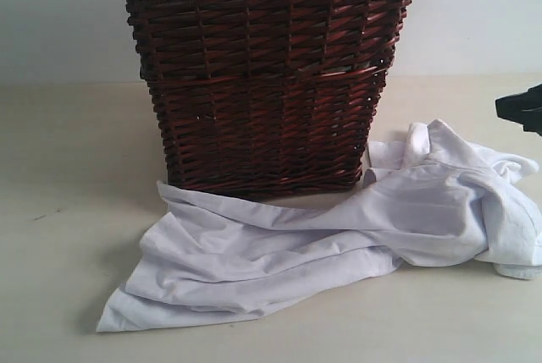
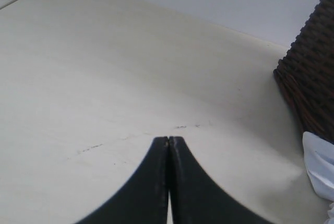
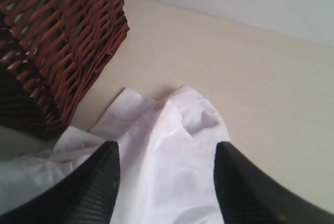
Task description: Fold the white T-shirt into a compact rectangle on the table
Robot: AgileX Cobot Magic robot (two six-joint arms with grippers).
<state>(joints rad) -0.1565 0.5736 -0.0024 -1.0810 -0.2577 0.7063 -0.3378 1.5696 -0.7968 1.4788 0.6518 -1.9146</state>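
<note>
The white T-shirt [image 1: 339,228] lies crumpled on the tabletop [image 1: 68,168] along the front of the wicker basket [image 1: 262,84], its bunched end by the basket's right corner directly under the right fingers [image 3: 99,182], spread and empty, while the left fingers [image 2: 156,182], pressed together, hang off the basket's opposite corner.

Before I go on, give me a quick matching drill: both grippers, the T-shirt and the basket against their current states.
1. left gripper
2. right gripper
3. T-shirt
4. basket

A. crumpled on the table
B. open, over white fabric
C. standing upright, dark brown wicker
D. shut, over bare tabletop

Pairs: 1-D, 2-B, 3-A, 4-C
</note>
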